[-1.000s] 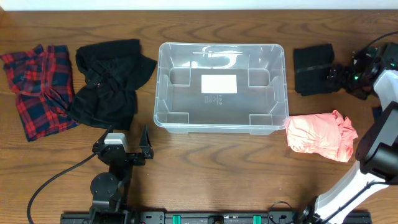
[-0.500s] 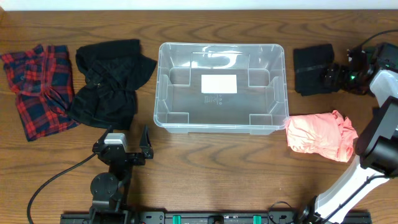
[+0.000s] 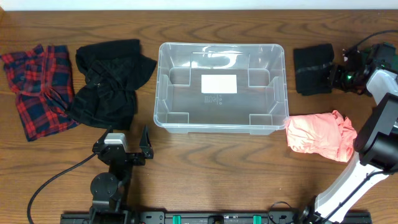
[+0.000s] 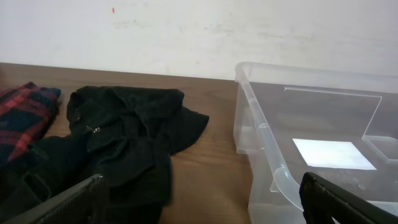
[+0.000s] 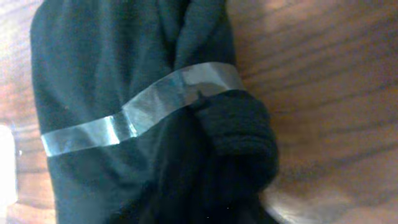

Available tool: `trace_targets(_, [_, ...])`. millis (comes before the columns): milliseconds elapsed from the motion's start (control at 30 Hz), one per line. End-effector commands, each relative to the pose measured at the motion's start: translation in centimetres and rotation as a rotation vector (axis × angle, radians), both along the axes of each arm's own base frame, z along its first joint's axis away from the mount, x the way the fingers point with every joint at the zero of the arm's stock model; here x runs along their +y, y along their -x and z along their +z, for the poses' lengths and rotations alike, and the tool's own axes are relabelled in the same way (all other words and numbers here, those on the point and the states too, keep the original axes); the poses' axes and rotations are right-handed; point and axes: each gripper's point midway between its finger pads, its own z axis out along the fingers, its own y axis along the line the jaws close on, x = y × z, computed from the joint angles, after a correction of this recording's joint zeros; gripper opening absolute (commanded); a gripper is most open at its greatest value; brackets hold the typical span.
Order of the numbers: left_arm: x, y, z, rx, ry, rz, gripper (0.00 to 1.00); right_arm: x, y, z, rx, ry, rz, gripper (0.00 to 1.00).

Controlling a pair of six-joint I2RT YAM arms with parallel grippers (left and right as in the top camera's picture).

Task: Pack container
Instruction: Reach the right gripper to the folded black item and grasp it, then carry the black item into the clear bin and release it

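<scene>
Overhead, the container (image 3: 221,45) sits mid-table. Near it on the left, the left gripper (image 3: 129,134) holds its 2 fingers spread. At the far right, the right gripper (image 3: 339,75) meets a taped black bundle (image 3: 313,69); its jaws are closing.

Container (image 3: 186,99): clear plastic, smooth and glossy, at frame centre.
Label (image 3: 219,83): white and matt; paper is suggested.
Table (image 3: 217,174): grained wood with a faint sheen.
Black garment (image 3: 109,84): matt cloth, crumpled, upper left.
Checked garment (image 3: 38,87): woven cloth, far left.
Pink garment (image 3: 320,135): soft matt cloth, right.
Black bundle (image 5: 112,56): fleecy cloth, bound by glossy clear tape (image 5: 143,106).
</scene>
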Motion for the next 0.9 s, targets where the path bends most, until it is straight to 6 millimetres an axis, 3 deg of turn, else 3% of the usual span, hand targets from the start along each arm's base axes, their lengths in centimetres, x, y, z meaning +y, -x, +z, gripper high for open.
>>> trace_targets(0, [0.1, 0.0, -1.8, 0.043, -0.004, 0.010, 0.98, 0.5, 0.0, -1.2, 0.033, -0.021, -0.009, 0.01])
trace_targets(167, [0.1, 0.0, -1.8, 0.043, -0.004, 0.011, 0.98, 0.6, -0.4, 0.5, 0.015, -0.054, -0.063, 0.01])
trace_targets(333, [0.1, 0.0, -1.8, 0.043, -0.004, 0.010, 0.98, 0.9, -1.4, 7.1, -0.119, -0.062, -0.062, 0.01])
trace_targets(533, [0.1, 0.0, -1.8, 0.043, -0.004, 0.010, 0.98, 1.6, -0.8, 15.8, -0.280, 0.005, -0.038, 0.01])
trace_targets(700, [0.1, 0.0, -1.8, 0.044, -0.005, 0.010, 0.98, 4.5, 0.5, 23.1, -0.431, 0.055, 0.045, 0.01])
trace_targets(867, [0.1, 0.0, -1.8, 0.043, -0.004, 0.010, 0.98, 10.0, 2.4, 29.2, -0.549, -0.007, 0.126, 0.01])
